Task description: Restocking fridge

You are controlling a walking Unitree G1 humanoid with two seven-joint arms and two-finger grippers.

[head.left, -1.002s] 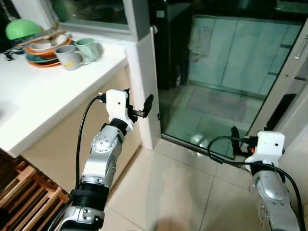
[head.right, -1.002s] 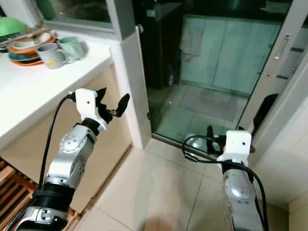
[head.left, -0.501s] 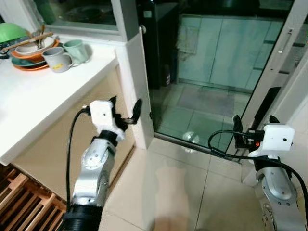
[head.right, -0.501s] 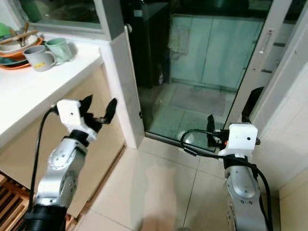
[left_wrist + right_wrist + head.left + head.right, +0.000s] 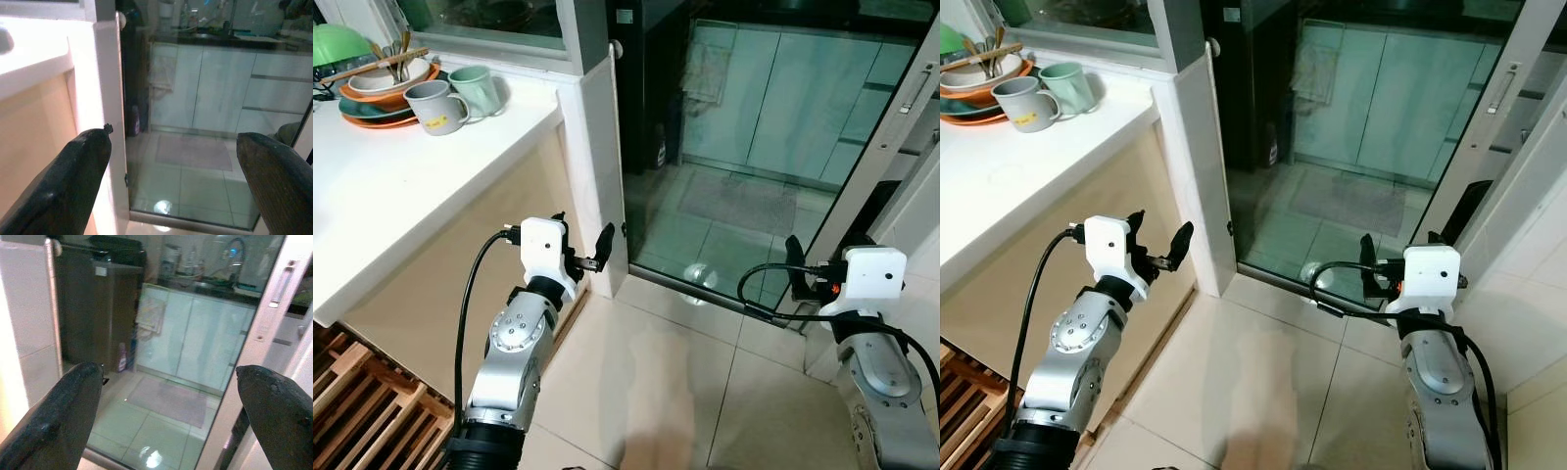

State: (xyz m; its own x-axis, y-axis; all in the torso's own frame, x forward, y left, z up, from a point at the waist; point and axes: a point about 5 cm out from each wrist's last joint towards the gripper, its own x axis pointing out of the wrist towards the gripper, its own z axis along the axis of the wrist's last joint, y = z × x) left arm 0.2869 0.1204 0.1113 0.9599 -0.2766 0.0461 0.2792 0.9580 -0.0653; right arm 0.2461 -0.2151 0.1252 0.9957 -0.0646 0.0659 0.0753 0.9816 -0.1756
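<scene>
Both my grippers are raised over the tiled floor in front of a glass sliding door (image 5: 754,147). My left gripper (image 5: 582,242) is open and holds nothing; it sits close to the white post (image 5: 597,166) at the counter's end. My right gripper (image 5: 824,258) is also open and holds nothing, near the door's white frame (image 5: 891,127). Through the glass I see a tall dark appliance (image 5: 98,308) and pale cabinets (image 5: 195,342). In the left wrist view the fingertips (image 5: 73,186) stand wide apart, facing the post and the glass.
A white counter (image 5: 401,196) at my left carries stacked bowls (image 5: 382,93) and two mugs (image 5: 450,98). A wooden slatted rack (image 5: 362,411) lies low at the left. Beige floor tiles (image 5: 666,392) stretch between my arms. A mat (image 5: 744,201) lies beyond the glass.
The camera has shifted, so the whole scene slid sideways. My left gripper sits lower against the counter's side than before. Both grippers stay open.
</scene>
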